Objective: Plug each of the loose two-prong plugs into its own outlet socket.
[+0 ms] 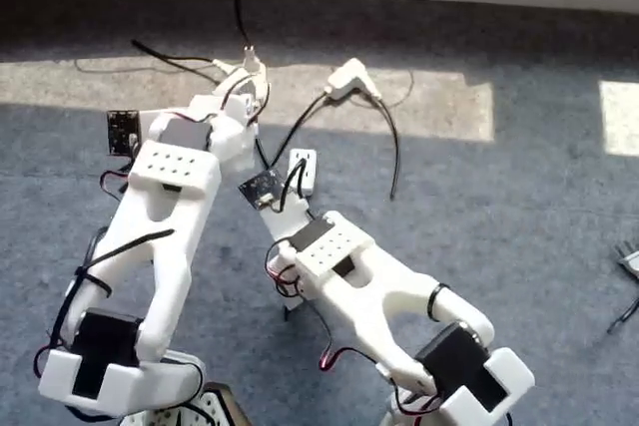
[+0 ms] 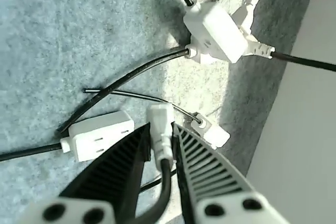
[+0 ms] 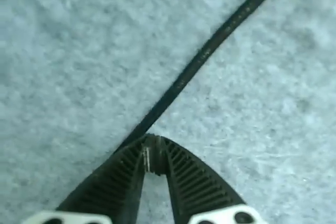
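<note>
Left gripper (image 2: 160, 128) clamping white two-prong plug (image 2: 160, 118). Plug's long axis running along gripper, cord trailing back under wrist. Outlet socket block (image 2: 100, 136) lying just beside gripper, lower left of frame, slots facing camera, long axis crossways to plug. Left arm looking nearer. Right gripper (image 3: 151, 146) sitting at end of black cable (image 3: 210, 51); shut, whether holding anything cannot tell. Counting two socket blocks, second socket block (image 2: 215, 35) upper right. Two free plugs, small white plug (image 2: 212, 132) just right of gripper.

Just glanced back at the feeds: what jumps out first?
The left gripper is shut on a white plug, held just beside an unoccupied outlet socket lying on the carpet. The right gripper is shut, whether holding anything or not I can't tell, over a black cable low against the carpet.
</note>
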Robot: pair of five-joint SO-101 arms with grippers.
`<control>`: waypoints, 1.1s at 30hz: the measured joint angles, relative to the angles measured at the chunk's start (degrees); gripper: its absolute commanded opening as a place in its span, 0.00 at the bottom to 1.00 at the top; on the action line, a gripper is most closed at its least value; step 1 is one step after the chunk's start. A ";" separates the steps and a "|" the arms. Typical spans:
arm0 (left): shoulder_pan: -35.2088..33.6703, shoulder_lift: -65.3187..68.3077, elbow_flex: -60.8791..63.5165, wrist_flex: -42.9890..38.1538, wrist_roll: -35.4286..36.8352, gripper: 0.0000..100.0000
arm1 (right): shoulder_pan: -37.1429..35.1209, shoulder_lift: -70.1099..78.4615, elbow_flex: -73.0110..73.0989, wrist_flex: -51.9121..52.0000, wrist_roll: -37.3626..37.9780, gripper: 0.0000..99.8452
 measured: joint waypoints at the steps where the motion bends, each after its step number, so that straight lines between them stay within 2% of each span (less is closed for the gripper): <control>1: 0.79 -0.26 0.70 -0.70 0.00 0.01 | 0.79 0.00 0.00 0.00 0.00 0.01; 8: 3.52 -1.67 5.01 -10.64 0.26 0.01 | 16.53 -8.18 0.53 1.23 0.35 0.01; 12: 5.45 -1.85 7.65 -11.87 0.35 0.01 | 27.34 -13.10 5.36 -4.48 0.00 0.01; 17: 7.82 -2.11 8.44 -11.96 0.35 0.01 | 29.63 -13.27 13.01 -15.82 0.00 0.01; 21: 7.74 -1.32 8.44 -11.87 0.35 0.01 | 30.07 -13.45 13.27 -17.41 0.00 0.01; 25: 8.00 5.19 6.95 -11.87 0.53 0.01 | 30.33 -13.45 13.27 -17.76 0.00 0.01; 33: 7.65 14.59 -0.26 -11.87 0.35 0.01 | 38.15 -9.41 12.40 -21.71 -2.99 0.01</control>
